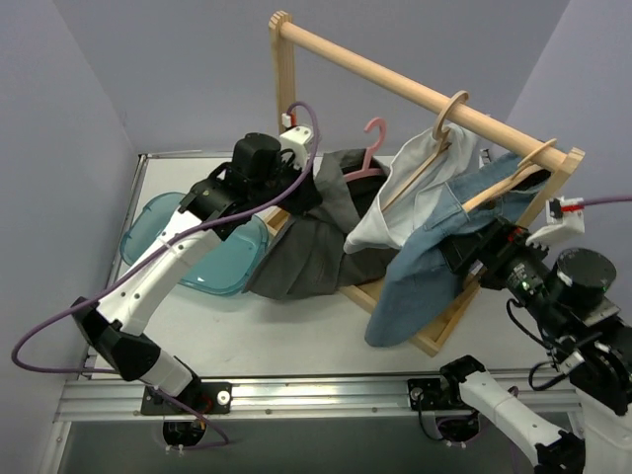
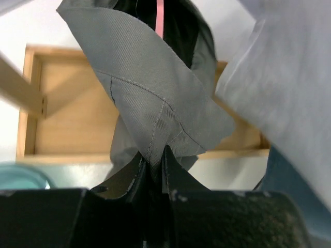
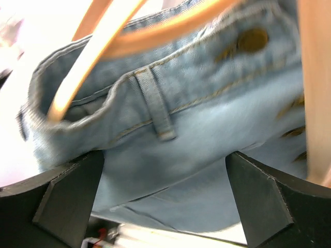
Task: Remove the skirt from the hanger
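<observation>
- The grey pleated skirt [image 1: 306, 252] is on a pink plastic hanger [image 1: 373, 148] whose hook is off the rail, in front of the left end of the light wooden clothes rack [image 1: 395, 84]. Its lower part is spread over the rack's base frame and onto the white worktop [image 1: 296, 341].
- A fold of the grey fabric [image 2: 150, 103] is pinched between the jaws of the left gripper [image 2: 154, 160], which are pressed together on the cloth; a strip of the pink hanger [image 2: 159, 18] is seen above it.
- A white shirt [image 1: 415, 197] on a wooden hanger [image 1: 449, 109] is hung just beside the skirt.
- A light-blue denim garment [image 1: 425, 281] on a second wooden hanger [image 1: 513, 178] is hung at the right end.
- The jaws of the right gripper [image 3: 165, 181] are held wide apart on either side of the denim waistband, with nothing clamped.
- A translucent teal plastic tray [image 1: 207, 267] is seen on the worktop left of the skirt.
</observation>
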Motion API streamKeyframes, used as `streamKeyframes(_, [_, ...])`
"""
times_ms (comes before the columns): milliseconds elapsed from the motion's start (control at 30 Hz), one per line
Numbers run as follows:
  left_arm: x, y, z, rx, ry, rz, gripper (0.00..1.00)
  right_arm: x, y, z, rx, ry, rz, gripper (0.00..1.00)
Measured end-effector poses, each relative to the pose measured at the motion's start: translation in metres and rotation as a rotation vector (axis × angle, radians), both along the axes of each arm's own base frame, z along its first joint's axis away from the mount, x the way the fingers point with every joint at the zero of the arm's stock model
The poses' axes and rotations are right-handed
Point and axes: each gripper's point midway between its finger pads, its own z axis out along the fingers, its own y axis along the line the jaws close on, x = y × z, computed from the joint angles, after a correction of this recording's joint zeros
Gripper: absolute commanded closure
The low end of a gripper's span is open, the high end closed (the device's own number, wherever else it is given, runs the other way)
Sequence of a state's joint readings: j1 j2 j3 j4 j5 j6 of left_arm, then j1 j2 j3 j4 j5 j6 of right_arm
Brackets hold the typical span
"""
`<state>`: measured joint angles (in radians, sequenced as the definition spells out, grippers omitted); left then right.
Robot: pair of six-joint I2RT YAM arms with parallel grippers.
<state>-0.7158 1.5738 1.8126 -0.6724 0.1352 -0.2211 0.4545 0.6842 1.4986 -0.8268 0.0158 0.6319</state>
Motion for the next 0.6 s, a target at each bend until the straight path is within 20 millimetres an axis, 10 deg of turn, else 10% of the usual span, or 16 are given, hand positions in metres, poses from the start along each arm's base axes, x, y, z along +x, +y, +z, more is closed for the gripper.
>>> streamKeyframes(167, [-0.039, 0.054, -0.011, 0.016, 0.045, 0.047, 0.98, 0.021, -0.008, 0.01, -0.106, -0.006, -0.014, 0.0])
streamKeyframes(400, [-0.105, 0.102, 0.036, -0.074, -0.04, 0.029, 0.98, -0.009, -0.006, 0.111, -0.088, -0.322, 0.031, 0.0])
streamKeyframes(600, [-0.125, 0.119, 0.035, -0.061, -0.026, 0.035, 0.98, -0.037, 0.021, 0.165, -0.002, -0.512, 0.179, 0.0])
